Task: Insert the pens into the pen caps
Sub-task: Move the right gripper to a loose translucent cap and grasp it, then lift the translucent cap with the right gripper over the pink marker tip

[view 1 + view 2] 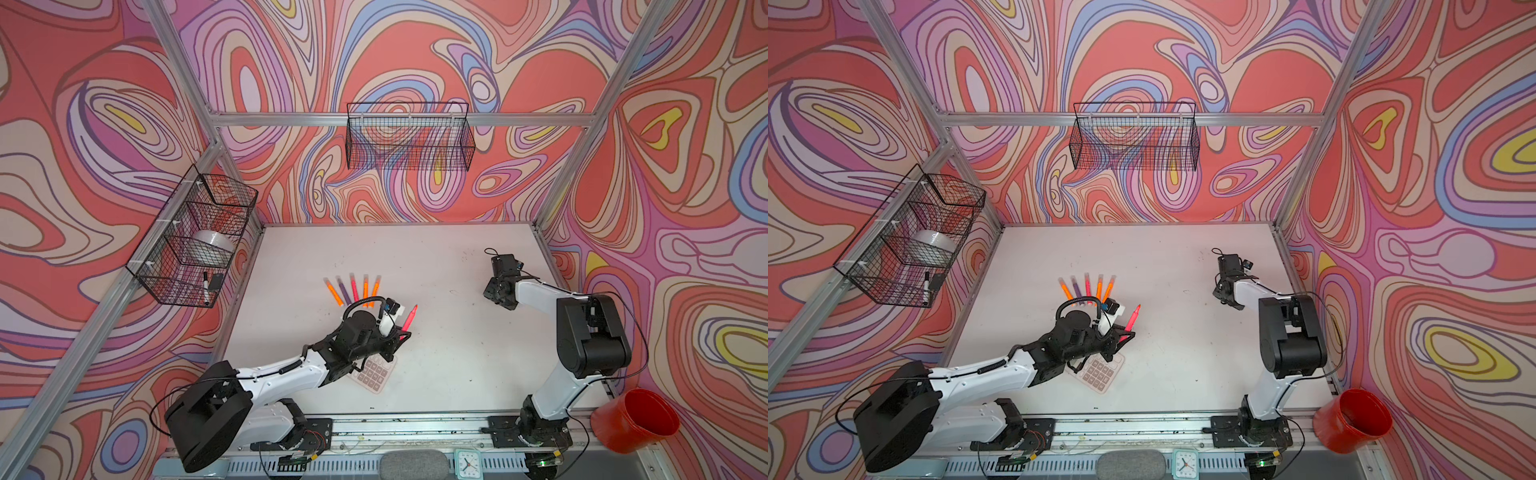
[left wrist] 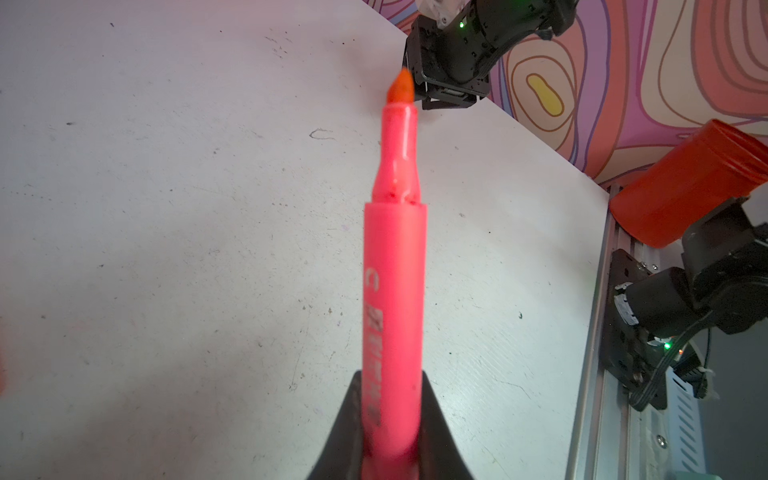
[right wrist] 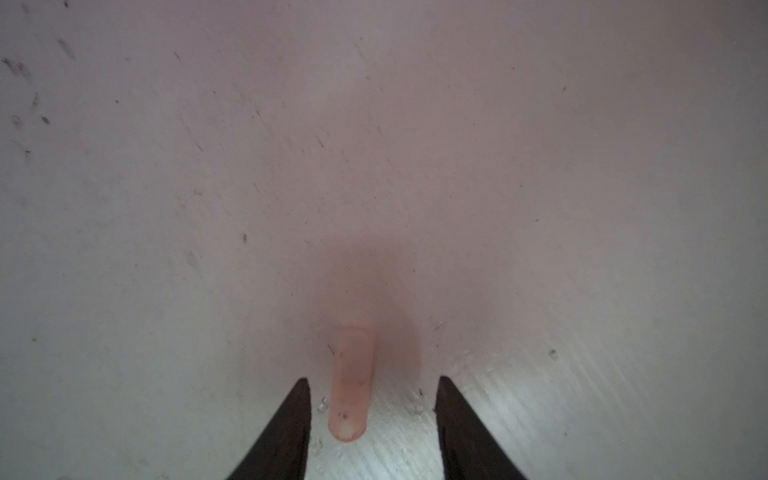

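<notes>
1. Nearest me, by the front rail: the calculator (image 1: 374,376) lies flat on the table (image 1: 449,365), partly under the left arm
2. Just beyond it, the left gripper (image 2: 390,415) is clamped tight on the rear barrel of the neon pink pen (image 2: 395,257). The pen is off the table, its bare tip aimed up and away toward the right arm's side
3. Further back: five pens (image 1: 357,289) fanned on the table. Each seems to carry a pale cap on its far end, though they are too small to be sure
4. Farthest, to the right: the right gripper (image 3: 374,377) is nose-down, low over the table, jaws apart, holding nothing. The pen cap (image 3: 351,386) lies flat between the jaws, touching neither, nearer one than the other
5. The cap's long axis runs crosswise to the closing line, so a squeeze should take it across its sides. The rounded shut end is toward the wrist, the mouth away
6. Only the right arm is near the cap; the left is well apart
7. My guess: once gripped, the cap's mouth must be turned to face the pink tip
</notes>
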`<action>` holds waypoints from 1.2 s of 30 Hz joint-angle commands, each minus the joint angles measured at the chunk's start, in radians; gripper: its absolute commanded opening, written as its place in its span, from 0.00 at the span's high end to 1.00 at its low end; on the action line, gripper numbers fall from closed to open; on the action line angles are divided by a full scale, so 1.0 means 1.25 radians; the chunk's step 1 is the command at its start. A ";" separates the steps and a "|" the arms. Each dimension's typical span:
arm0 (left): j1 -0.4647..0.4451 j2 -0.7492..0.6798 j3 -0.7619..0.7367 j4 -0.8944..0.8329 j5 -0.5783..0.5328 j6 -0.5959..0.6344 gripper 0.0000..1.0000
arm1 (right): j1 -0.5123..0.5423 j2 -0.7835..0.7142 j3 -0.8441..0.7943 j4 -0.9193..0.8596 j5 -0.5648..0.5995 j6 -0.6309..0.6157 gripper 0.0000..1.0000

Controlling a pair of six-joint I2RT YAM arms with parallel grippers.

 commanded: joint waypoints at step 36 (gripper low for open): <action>-0.002 0.013 0.023 0.011 0.014 0.004 1.00 | -0.034 0.021 -0.001 0.013 -0.124 -0.012 0.90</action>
